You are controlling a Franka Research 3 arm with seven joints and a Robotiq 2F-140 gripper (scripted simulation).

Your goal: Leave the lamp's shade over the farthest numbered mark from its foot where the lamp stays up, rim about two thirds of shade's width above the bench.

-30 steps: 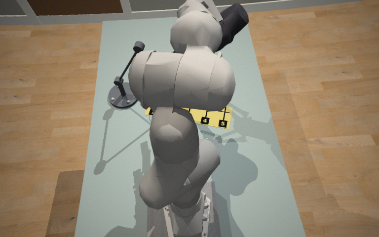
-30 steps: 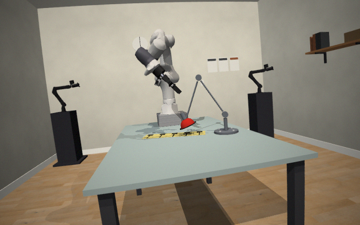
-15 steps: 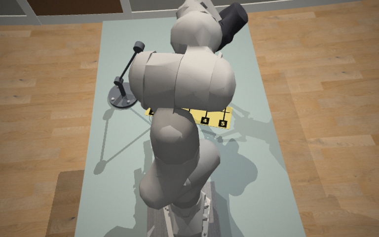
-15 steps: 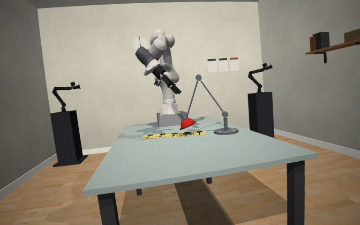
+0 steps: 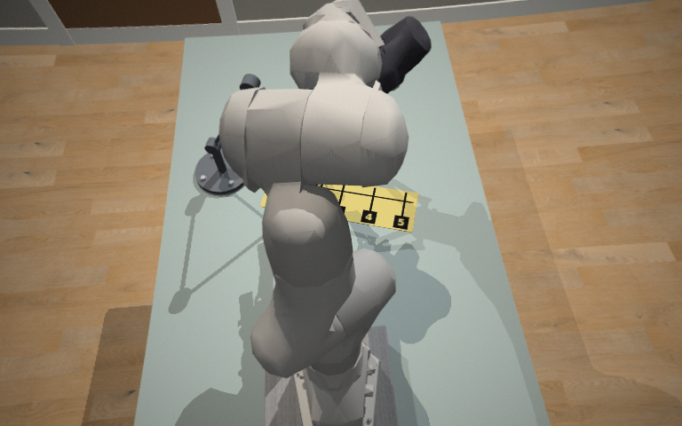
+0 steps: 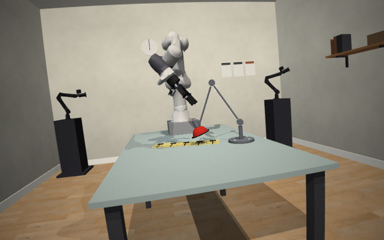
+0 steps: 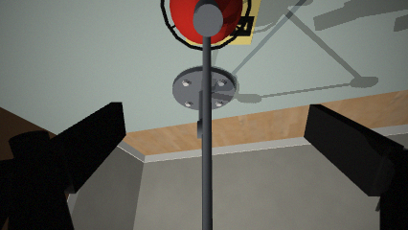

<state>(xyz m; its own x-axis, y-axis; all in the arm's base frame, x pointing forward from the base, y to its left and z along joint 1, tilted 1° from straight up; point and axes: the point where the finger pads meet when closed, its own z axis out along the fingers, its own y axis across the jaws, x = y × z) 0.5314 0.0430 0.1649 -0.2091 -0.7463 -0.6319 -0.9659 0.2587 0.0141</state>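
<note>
The lamp stands on a round grey foot. Its two thin rods fold at a high elbow joint. The red shade hangs low over the end of the yellow numbered strip nearest the foot. Marks 4 and 5 show at the strip's far end; the arm hides the rest. My gripper is open and empty. It is beside the upper rod, which runs between the fingers in the wrist view without touching them.
The bench carries only the lamp, the strip and my base block. Two black pedestals with camera arms stand on the floor either side. A wall shelf is at the far right.
</note>
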